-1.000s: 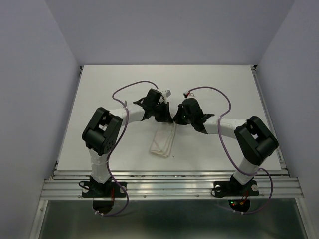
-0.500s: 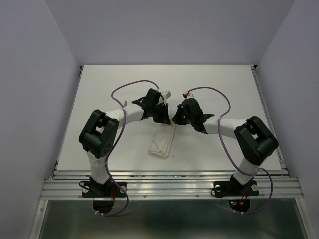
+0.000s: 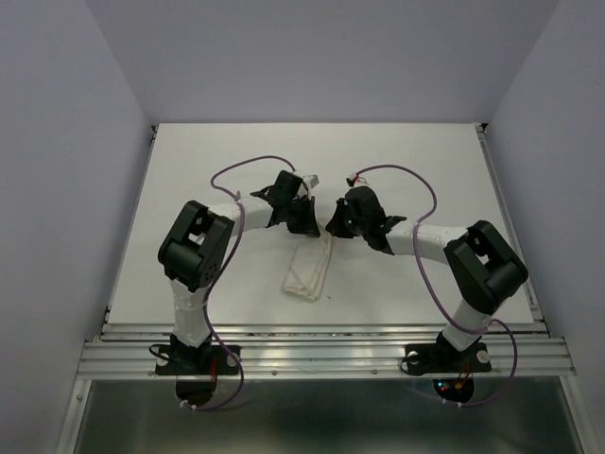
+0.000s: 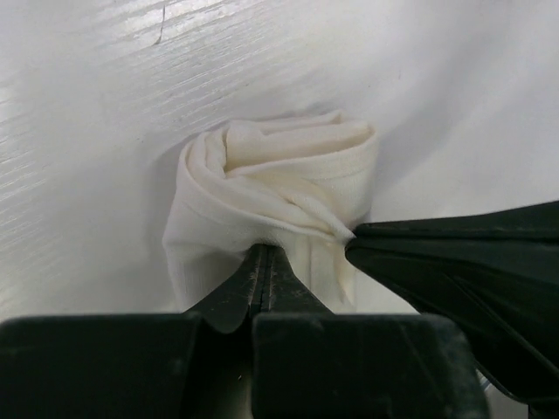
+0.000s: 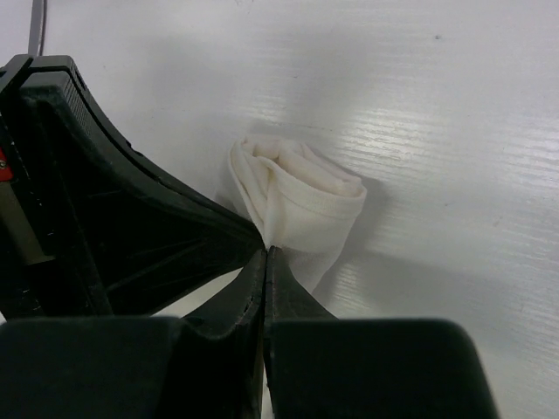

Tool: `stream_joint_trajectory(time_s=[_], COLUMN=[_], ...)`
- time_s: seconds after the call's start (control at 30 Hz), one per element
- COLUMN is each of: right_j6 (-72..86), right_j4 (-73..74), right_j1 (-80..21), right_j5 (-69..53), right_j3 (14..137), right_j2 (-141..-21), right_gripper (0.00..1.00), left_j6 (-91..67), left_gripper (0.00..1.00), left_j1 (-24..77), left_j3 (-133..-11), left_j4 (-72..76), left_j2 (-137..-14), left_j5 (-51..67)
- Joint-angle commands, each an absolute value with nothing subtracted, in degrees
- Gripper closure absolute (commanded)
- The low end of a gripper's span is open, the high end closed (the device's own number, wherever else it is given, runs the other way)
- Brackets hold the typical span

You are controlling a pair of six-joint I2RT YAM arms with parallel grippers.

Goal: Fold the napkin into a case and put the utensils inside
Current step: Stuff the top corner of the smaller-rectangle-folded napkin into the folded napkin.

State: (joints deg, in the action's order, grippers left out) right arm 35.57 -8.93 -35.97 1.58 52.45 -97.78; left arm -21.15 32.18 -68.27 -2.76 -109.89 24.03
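Because both hands are clamped on cloth at the same spot, this step comes down to moving them together. The left hand (image 4: 262, 260) has its fingers pressed together on a thin fold at the near face of the napkin (image 4: 279, 188), and the right hand (image 5: 265, 255) is likewise closed on a fold of it, with the 2 tips almost touching each other. From above, the napkin (image 3: 307, 270) lies as a narrow folded strip on the white surface (image 3: 236, 151), roughly midway between the arms, running from the hands at its far end back toward the arm bases. Seen end-on from the wrists, that far end is bunched into loose, rounded layers rather than flat ones. I judge the job in hand to be shaping or opening this end into the mouth of the case. To do it well, raise the pinched layers only a little, so the lower layers lie flat and the strip does not drag or unroll. If the mouth is to open, draw the hands apart gently and evenly, since the soft sheet will slide or twist under a lopsided pull. Watch that each hand holds only the layer it means to, as which layers are caught cannot be told from these views. No utensils show in any view, so loading is not yet begun.
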Motion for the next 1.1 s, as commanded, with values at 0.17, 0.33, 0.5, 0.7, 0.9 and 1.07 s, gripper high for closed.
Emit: stream_joint_trajectory(time_s=[0.17, 0.33, 0.5, 0.7, 0.9, 1.07], right_j6=[35.1, 34.9, 35.3, 35.2, 33.7, 30.5], right_j4=[-9.3, -9.1, -9.0, -9.0, -7.7, -5.6], right_j1=[-36.0, -36.0, -36.0, -36.0, -35.5, -35.5], right_j5=[0.5, 0.9, 1.9, 3.9, 5.6, 9.8], right_j3=[53.6, 53.9, 54.1, 54.1, 53.3, 54.2], right_j2=[-96.2, -96.0, -94.9, -93.5, -93.7, -92.8], right_gripper=[0.99, 0.99, 0.99, 0.99, 0.76, 0.76], left_j6=[-24.3, -24.8, -24.2, -24.2, -24.8, -24.1], left_gripper=[1.0, 1.0, 1.0, 1.0, 1.0, 1.0], left_j1=[33.3, 34.0, 34.2, 34.5, 34.4, 34.1], left_j3=[-71.6, -71.8, -70.6, -66.8, -67.2, -71.2], left_j4=[2.7, 4.7, 3.5, 4.7, 4.7, 2.0], left_j2=[-113.3, -114.1, -116.2, -116.3, -114.0, -111.4], left_j5=[26.7, 28.8, 28.4, 28.5, 29.3, 30.0])
